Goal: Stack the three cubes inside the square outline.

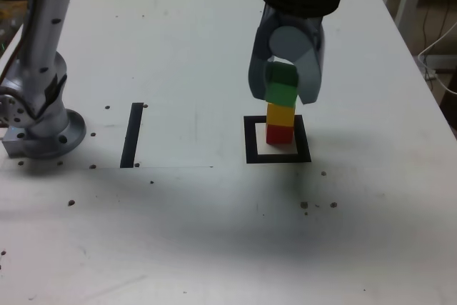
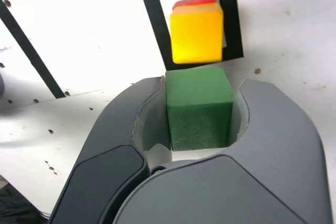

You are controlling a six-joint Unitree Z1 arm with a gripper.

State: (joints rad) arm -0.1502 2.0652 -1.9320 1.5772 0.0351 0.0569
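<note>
Claw (image 2: 200, 108) grips the green cube (image 2: 199, 109) (snugly, between its jaws).

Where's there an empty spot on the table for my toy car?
In the exterior view, the table is bare between the black strip and the square. It's crowded at the square: red and yellow cubes, with fingers gripping the green cube.

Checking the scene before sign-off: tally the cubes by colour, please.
Red cube: 1
Yellow cube: 1
Green cube: 1
Total: 3
</note>
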